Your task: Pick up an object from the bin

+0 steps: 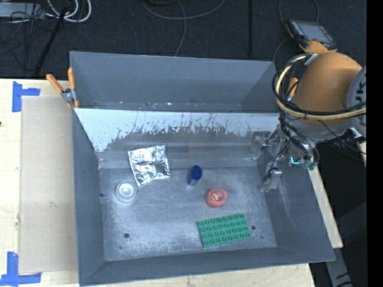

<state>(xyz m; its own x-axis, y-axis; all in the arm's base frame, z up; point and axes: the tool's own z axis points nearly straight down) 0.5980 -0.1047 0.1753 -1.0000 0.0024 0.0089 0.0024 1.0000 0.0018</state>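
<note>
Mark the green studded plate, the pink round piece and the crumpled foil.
green studded plate (224, 230), camera view, middle of its studded top
pink round piece (216, 197), camera view, centre of its top
crumpled foil (148, 164), camera view, middle of its crinkled face

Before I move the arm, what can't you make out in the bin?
- Camera view: small blue thing mid-bin, too small to identify.
- Camera view: clear round thing at left, too faint to identify.
- Camera view: bin floor under the gripper, hidden by it.
</note>
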